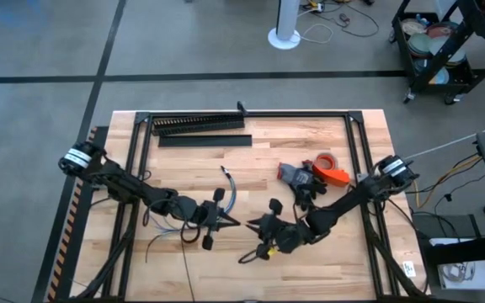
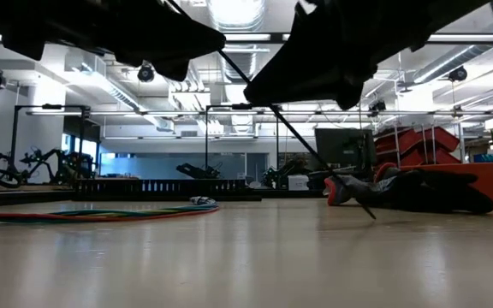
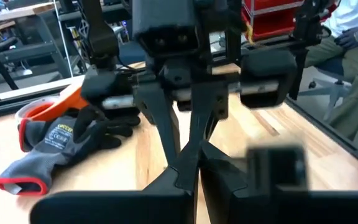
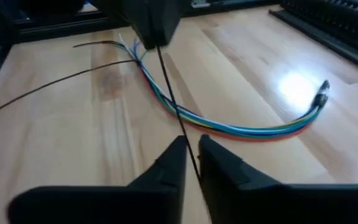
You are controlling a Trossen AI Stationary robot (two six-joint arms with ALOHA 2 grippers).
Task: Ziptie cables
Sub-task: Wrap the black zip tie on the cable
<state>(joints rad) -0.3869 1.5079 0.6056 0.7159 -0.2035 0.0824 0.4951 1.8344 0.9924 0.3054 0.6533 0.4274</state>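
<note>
1. Step in hand: a ziptie (image 4: 178, 115) is held between the two tools near the front middle of the surface (image 1: 310, 135). It is judged that the strip is being passed or re-gripped before it is taken to the cables (image 4: 229, 127).

2. Left tool (image 1: 228, 221): its fingers are closed to a narrow gap in the left wrist view, and the far end of the strip is seen in the right wrist view to be pinched by them.

3. Right tool (image 4: 192, 163): its fingers (image 4: 166, 169) are narrowed around the near part of the strip, which runs through the gap between them. The state is judged as holding the ziptie.

4. Task items: the cables lie flat on the surface as a curved multicoloured bundle just beyond the left tool, with a dark connector (image 4: 321, 94) at one end. A second thin dark strip (image 4: 48, 84) lies on the surface beside the bundle.

5. Next move: the strip must be lowered and threaded under the bundle, which calls for a free end and one tool released.

6. Open room: bare wood is available around the bundle. A grey glove (image 3: 55, 140) and an orange item (image 1: 333, 175) lie near the right arm; a black duct (image 1: 199, 124) lies well apart at the far edge.
</note>
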